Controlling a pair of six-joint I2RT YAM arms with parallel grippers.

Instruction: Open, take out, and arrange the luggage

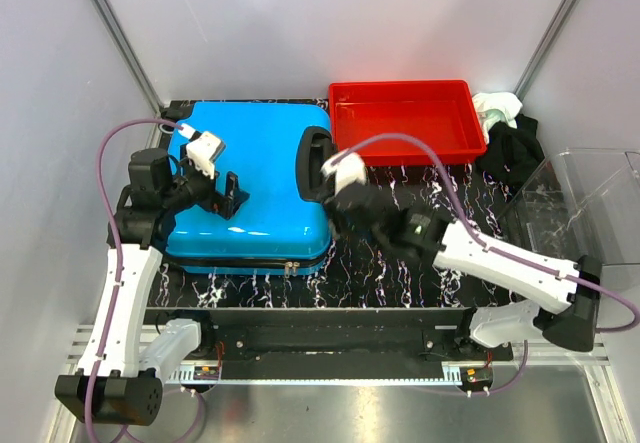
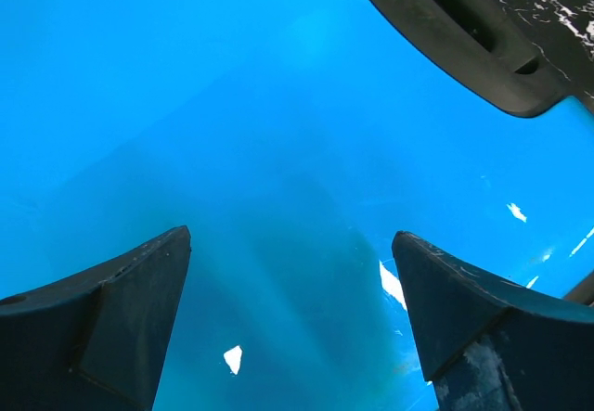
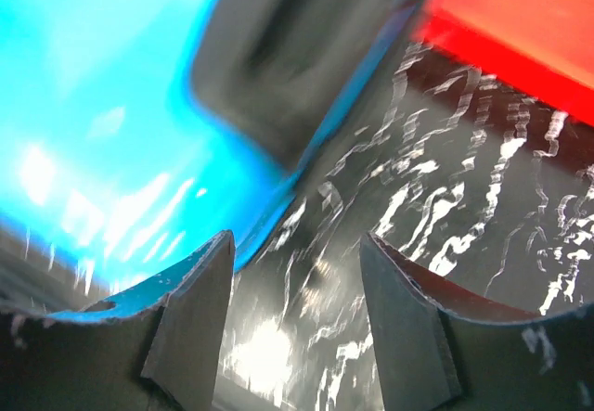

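The luggage is a bright blue hard-shell suitcase lying flat and closed on the black marbled tabletop, left of centre. A black side handle is on its right edge. My left gripper is open and empty, hovering over the lid; in the left wrist view its fingers frame bare blue shell with the black handle beyond. My right gripper is open and empty at the suitcase's right near corner, just below the handle. The right wrist view shows blue shell, black handle and marbled table between its fingers.
A red plastic tray stands behind the right gripper, also in the right wrist view. Black and white cloth lies at the back right. A clear plastic bin stands at the right edge. Marbled tabletop lies in front.
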